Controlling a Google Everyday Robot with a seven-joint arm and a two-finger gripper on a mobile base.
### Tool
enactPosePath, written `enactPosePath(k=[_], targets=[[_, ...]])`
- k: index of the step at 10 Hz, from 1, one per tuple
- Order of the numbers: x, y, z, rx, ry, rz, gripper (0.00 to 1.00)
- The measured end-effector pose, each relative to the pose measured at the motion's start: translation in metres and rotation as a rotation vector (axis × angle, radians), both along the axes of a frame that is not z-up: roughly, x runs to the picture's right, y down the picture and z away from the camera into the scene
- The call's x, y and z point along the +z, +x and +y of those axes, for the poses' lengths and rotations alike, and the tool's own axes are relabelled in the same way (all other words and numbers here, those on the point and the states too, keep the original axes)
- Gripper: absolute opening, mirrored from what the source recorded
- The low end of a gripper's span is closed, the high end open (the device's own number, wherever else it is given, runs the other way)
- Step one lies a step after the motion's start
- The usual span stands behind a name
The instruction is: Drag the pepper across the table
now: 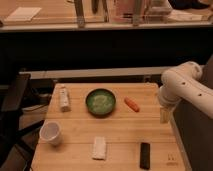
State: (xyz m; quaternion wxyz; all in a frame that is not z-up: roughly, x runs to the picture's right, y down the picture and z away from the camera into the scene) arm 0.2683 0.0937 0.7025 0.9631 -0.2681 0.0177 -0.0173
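The pepper [131,104], small and orange-red, lies on the light wooden table [125,132] just right of a green bowl. My gripper [164,116] hangs from the white arm over the table's right edge. It points down, a short way right of the pepper and slightly nearer the front. It is open, holds nothing, and is not touching the pepper.
A green bowl [100,102] sits at the table's centre back. A white bottle [63,97] lies at the left, with a white cup [51,133] in front of it. A white packet [99,148] and a black bar [145,155] lie near the front edge. A dark chair [15,100] stands to the left.
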Motion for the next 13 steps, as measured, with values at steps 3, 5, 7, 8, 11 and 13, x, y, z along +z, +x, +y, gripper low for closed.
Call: enactPosePath(k=[3, 5, 7, 8, 11, 13], targets=[[0.010, -0.008, -0.006, -0.045, 0.014, -0.017, 0.80], [0.021, -0.013, -0.009, -0.096, 0.030, -0.041, 0.80], [0.029, -0.019, -0.013, -0.120, 0.037, -0.055, 0.80], [0.032, -0.021, -0.014, -0.136, 0.040, -0.062, 0.80], [0.045, -0.023, -0.019, -0.191, 0.052, -0.091, 0.80], [0.050, -0.025, -0.021, -0.211, 0.056, -0.101, 0.80]])
